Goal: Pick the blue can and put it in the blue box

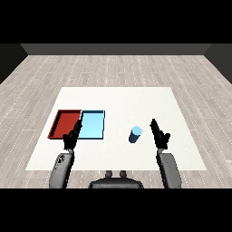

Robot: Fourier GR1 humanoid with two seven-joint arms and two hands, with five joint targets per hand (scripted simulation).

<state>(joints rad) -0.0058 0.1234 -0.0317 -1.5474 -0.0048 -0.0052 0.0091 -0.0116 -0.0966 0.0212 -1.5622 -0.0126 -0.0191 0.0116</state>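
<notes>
Fingers of the right hand stretch straight forward, holding nothing, with the blue can standing upright on the white table just to their left, apart from them. Straight fingers of the left hand likewise hold nothing, overlapping the near edges of the 2 trays. Both the red tray and the light blue tray, touching side by side, show bare floors.

Matt white table on pale wood-plank floor; smooth matt blue can.
</notes>
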